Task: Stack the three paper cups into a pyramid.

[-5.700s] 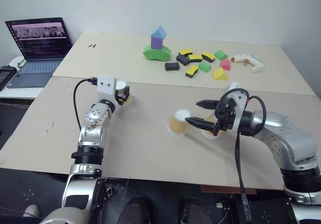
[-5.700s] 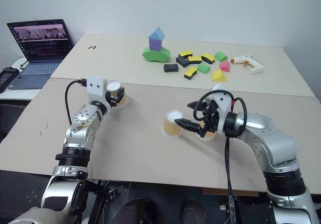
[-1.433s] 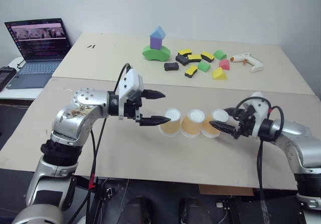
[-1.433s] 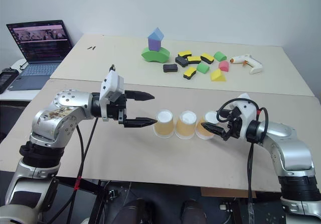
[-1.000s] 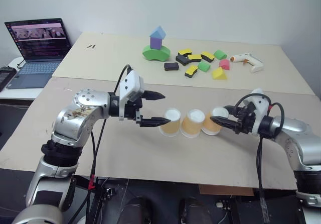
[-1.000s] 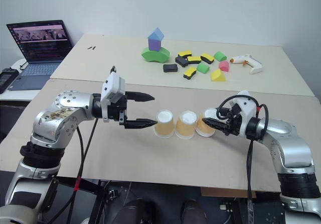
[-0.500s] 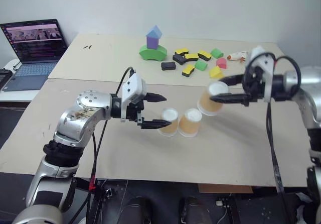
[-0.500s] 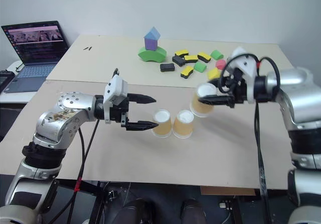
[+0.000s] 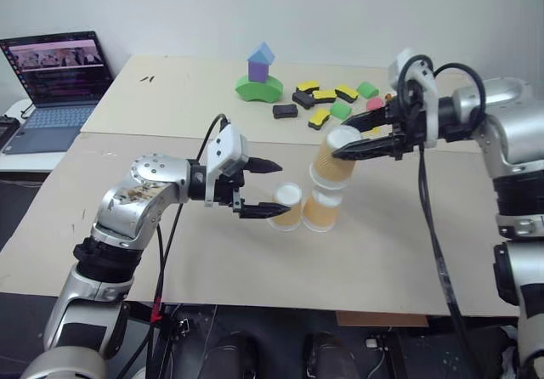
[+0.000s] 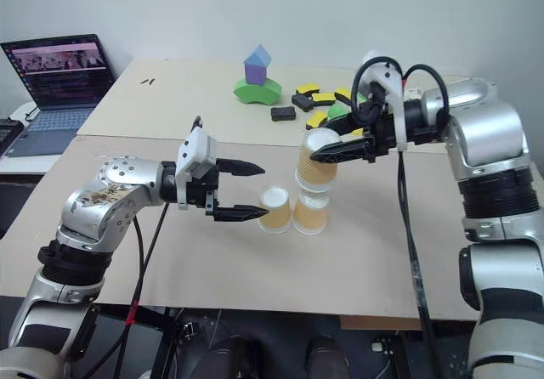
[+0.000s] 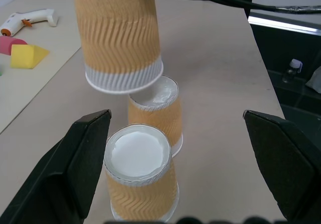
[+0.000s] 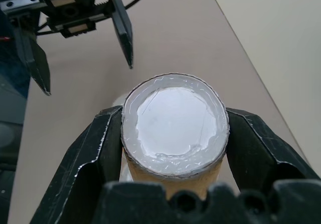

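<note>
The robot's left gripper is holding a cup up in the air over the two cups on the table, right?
Not quite. The right gripper holds the lifted cup over the two cups on the table. The left gripper is open and empty beside them. The left eye view shows it.

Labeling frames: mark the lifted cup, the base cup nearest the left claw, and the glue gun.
lifted cup (image 9: pixel 333 158), left eye view, ribbed side.
base cup nearest left claw (image 9: pixel 287 206), left eye view, side wall.
glue gun (image 11: pixel 29 19), left wrist view, white body.
</note>
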Robot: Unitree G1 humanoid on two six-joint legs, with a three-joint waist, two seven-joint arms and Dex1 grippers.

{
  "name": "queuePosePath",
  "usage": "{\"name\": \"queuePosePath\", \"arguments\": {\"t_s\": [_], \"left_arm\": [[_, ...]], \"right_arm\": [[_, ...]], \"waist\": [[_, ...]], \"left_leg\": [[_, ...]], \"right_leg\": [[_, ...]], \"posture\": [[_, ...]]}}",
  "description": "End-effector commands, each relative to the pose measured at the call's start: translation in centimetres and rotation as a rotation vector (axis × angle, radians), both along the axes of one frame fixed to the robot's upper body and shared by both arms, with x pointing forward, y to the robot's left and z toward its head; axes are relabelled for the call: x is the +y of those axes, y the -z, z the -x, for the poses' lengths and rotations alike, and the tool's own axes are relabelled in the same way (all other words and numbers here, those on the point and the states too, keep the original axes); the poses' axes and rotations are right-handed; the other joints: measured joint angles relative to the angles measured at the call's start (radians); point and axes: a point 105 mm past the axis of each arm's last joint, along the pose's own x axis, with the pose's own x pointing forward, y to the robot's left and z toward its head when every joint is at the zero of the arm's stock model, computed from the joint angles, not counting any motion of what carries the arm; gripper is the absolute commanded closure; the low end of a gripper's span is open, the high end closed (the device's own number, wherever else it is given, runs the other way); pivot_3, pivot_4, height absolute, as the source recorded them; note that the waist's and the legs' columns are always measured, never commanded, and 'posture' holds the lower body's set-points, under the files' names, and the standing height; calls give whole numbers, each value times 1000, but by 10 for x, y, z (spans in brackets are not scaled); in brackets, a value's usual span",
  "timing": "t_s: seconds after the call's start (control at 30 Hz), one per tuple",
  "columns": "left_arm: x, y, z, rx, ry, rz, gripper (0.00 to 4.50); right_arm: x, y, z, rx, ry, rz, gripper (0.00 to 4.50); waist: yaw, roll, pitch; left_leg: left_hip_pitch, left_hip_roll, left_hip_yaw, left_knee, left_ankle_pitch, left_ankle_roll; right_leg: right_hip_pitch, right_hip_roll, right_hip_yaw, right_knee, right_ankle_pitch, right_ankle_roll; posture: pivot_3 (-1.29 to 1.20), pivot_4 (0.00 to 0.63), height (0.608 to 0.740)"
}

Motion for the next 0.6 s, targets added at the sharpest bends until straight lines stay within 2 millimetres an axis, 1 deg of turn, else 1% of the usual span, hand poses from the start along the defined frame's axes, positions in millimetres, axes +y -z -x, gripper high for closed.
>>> {"name": "queuePosePath", "arguments": {"t_s": [0.03, 0.2, 0.27, 0.4, 0.6], "left_arm": [[0, -7, 3, -46, 9, -1, 0], [0, -6, 3, -43, 10, -1, 0], [-1, -6, 3, -46, 11, -2, 0], [0, -7, 5, -49, 13, -4, 0], [2, -7, 5, -52, 3, -7, 0]], "right_arm": [[11, -9, 13, 4, -61, -41, 1807], [16, -5, 14, 32, -56, -64, 1807], [19, 1, 13, 44, -53, -65, 1807], [16, 14, 3, 48, -10, -63, 1807], [12, 20, -4, 56, 20, -77, 1807]], "waist": [[0, 0, 0], [3, 0, 0], [3, 0, 0], [0, 0, 0], [1, 0, 0]], "left_leg": [[0, 0, 0, 0, 0, 0], [0, 0, 0, 0, 0, 0], [0, -1, 0, 0, 0, 0], [0, 0, 0, 0, 0, 0], [0, -1, 0, 0, 0, 0]], "right_leg": [[0, 0, 0, 0, 0, 0], [0, 0, 0, 0, 0, 0], [0, 0, 0, 0, 0, 0], [0, 0, 0, 0, 0, 0], [0, 0, 0, 0, 0, 0]], "posture": [[0, 150, 705], [0, 150, 705], [0, 150, 705], [0, 150, 705], [0, 150, 705]]}}
